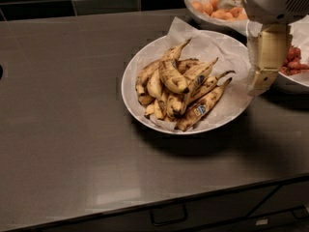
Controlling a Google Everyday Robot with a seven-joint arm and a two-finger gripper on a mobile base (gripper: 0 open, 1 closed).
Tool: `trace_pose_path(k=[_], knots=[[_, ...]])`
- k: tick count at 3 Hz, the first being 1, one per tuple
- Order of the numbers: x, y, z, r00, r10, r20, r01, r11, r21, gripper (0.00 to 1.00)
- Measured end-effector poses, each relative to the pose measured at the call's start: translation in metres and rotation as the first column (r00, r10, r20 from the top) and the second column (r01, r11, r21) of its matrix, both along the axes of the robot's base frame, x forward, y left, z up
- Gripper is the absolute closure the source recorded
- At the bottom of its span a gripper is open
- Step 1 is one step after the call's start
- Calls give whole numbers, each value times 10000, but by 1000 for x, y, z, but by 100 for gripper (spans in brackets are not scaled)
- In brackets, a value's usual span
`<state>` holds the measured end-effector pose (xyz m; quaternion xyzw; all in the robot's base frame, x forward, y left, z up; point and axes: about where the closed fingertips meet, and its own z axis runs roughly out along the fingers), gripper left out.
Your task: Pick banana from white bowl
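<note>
The white bowl (140,111), wide, shallow and lined with crinkled white paper, stands on the dark counter right of centre. It holds a pile of several overripe bananas, yellow mottled with brown. One thick banana (171,76) lies on top of the pile, and another at the front right carries a blue sticker. My gripper (259,85) hangs from the white arm at the upper right. It is just outside the bowl's right rim and above the counter, apart from the bananas, with nothing seen in it.
A white bowl of small orange fruits (212,7) stands at the back right. A white bowl of red strawberries (293,64) sits behind my gripper at the right edge. A dark tiled wall runs along the back. The counter's front edge (145,204) has a drawer below it.
</note>
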<state>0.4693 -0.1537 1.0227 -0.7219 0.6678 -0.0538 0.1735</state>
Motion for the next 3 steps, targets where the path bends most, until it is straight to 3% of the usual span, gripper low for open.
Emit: trace_pose_path(k=[1, 2, 3], knots=[[29, 20, -9, 9766, 2124, -332, -2132, 9767, -230, 0], [32, 21, -5, 9809, 1945, 16, -1945, 9808, -159, 0], [32, 21, -5, 9811, 1937, 25, -1937, 9809, -156, 0]])
